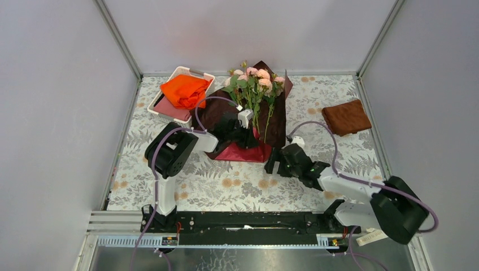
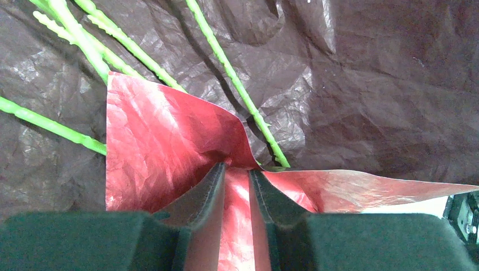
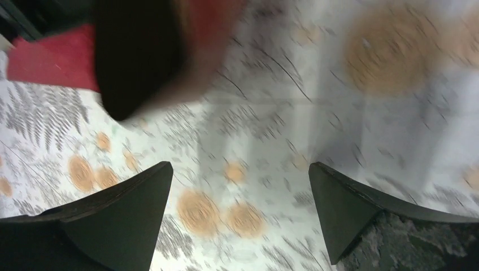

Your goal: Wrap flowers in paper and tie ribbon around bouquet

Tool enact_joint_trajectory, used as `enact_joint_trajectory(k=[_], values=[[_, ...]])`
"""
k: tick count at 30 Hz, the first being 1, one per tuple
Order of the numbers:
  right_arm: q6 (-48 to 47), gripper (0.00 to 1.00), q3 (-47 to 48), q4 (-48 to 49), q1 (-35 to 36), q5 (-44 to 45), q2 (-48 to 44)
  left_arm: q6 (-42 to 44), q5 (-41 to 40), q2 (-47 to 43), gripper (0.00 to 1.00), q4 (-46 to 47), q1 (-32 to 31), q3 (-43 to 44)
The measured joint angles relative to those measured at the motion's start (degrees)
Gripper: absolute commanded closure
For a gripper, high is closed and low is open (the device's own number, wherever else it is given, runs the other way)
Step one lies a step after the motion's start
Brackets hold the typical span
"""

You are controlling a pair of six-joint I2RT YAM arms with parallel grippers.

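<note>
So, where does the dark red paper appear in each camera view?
Top external: the paper lies at centre, under the flowers.
Left wrist: the paper fills the view, its red flap under the left gripper's part-open fingers.
Right wrist: only a blurred red corner, top left.
Shared landmark: the bright red flap.

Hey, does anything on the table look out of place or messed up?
Only the paper: its near edge is folded up over the flower stems, red underside showing, under the left gripper's part-open fingers. That looks like wrapping, not damage.
</note>
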Motion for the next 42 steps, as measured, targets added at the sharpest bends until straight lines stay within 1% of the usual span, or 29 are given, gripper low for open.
enact_joint_trajectory(k=[4, 5, 7, 9, 12, 14, 16, 17, 19, 21, 26, 28, 30, 33, 36, 37, 38, 39, 42], values=[[-1.3, 0.02, 3.8, 9.6, 1.6, 2.6, 9.2, 0.0, 0.0, 0.0, 0.7, -0.1, 0.0, 0.0], [-1.6, 0.04, 5.2, 11.1, 1.6, 3.8, 11.3, 0.0, 0.0, 0.0, 0.7, -0.1, 0.0, 0.0], [-1.9, 0.12, 7.1, 13.7, 1.7, 6.1, 14.6, 0.0, 0.0, 0.0, 0.7, -0.1, 0.0, 0.0], [-2.3, 0.26, 7.6, 16.1, 1.7, 8.5, 16.3, 0.1, 0.0, 0.0, 0.7, -0.1, 0.0, 0.0], [-3.5, 0.59, 8.0, 17.4, 1.7, 11.6, 17.9, 0.1, 0.0, 0.0, 0.7, -0.4, 0.0, 0.2], [-4.7, 0.76, 8.9, 17.2, 1.7, 13.7, 18.9, 0.1, 0.0, 0.0, 0.7, -0.5, 0.0, 0.2], [-6.4, 0.97, 9.9, 17.0, 2.0, 16.3, 19.6, 0.2, 0.0, 0.0, 0.69, -0.7, 0.0, 0.3], [-7.8, 1.0, 10.5, 16.7, 2.3, 17.6, 19.9, 0.3, 0.1, 0.0, 0.68, -0.9, 0.0, 0.4], [-11.4, 1.0, 12.6, 15.6, 3.7, 20.2, 20.9, 0.8, 0.2, 0.0, 0.63, -1.6, 0.0, 0.9], [-16.1, 1.0, 15.1, 14.5, 5.7, 22.5, 22.6, 1.6, 0.3, 0.0, 0.56, -2.7, 0.0, 1.7], [-29.1, 1.0, 24.2, 8.2, 10.4, 27.4, 29.2, 4.8, 2.0, -0.5, 0.41, -7.6, 0.6, 4.0], [-33.8, 1.0, 26.9, 5.6, 11.8, 28.8, 31.6, 6.3, 3.3, -1.6, 0.33, -10.0, 1.8, 4.3], [-38.5, 1.0, 28.9, 2.8, 12.9, 29.9, 33.6, 8.0, 4.8, -3.2, 0.28, -13.0, 3.7, 4.8], [-45.0, 1.0, 32.0, -1.4, 14.4, 32.2, 37.4, 11.1, 6.5, -6.1, 0.22, -17.6, 6.9, 6.9], [-50.0, 1.0, 36.3, -2.8, 16.5, 34.7, 40.4, 13.8, 7.0, -7.3, 0.15, -21.9, 9.9, 10.4], [-51.2, 1.0, 37.0, -3.4, 17.0, 35.1, 41.0, 14.3, 7.5, -7.7, 0.12, -23.5, 11.1, 12.2], [-52.7, 1.0, 37.5, -3.8, 17.7, 35.8, 41.8, 15.1, 7.6, -8.0, 0.03, -24.5, 12.0, 13.8], [-53.8, 1.0, 37.8, -4.5, 18.1, 35.9, 42.3, 15.5, 8.2, -8.3, 0.02, -26.1, 12.7, 15.6], [-56.9, 1.0, 38.1, -7.1, 19.1, 36.8, 44.5, 18.8, 8.9, -9.5, 0.01, -30.9, 13.7, 21.2]])
